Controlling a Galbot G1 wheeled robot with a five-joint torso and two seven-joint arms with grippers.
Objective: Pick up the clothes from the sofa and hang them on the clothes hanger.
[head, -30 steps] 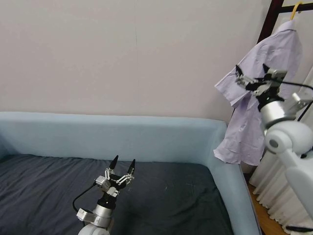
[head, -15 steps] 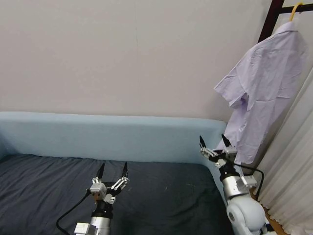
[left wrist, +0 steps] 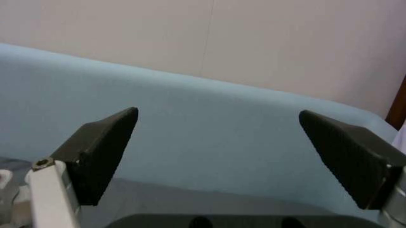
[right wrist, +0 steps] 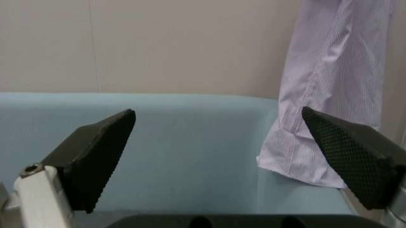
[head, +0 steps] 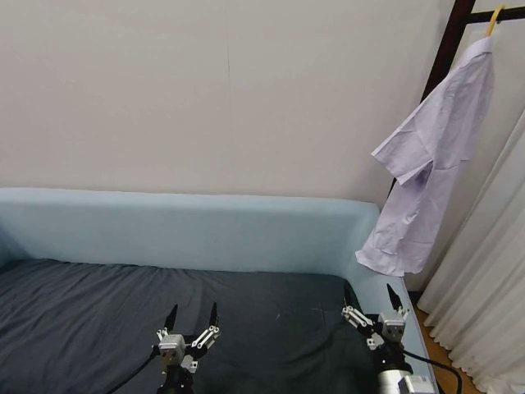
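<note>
The shirt (head: 435,164) is pale lavender, and the right wrist view shows fine vertical pinstripes on it; it hangs from a yellow hanger hook (head: 495,16) on a dark brown rack pole (head: 447,49). The sofa backrest (head: 205,234) is plain light blue, its seat cushion (head: 82,312) a dark charcoal blue, the wall (head: 205,90) a plain off-white and the curtain (head: 484,279) white. The left gripper (head: 194,310) and right gripper (head: 367,291) have black fingers on silver-grey metal bodies, and the finger pads have a fine dotted texture.
</note>
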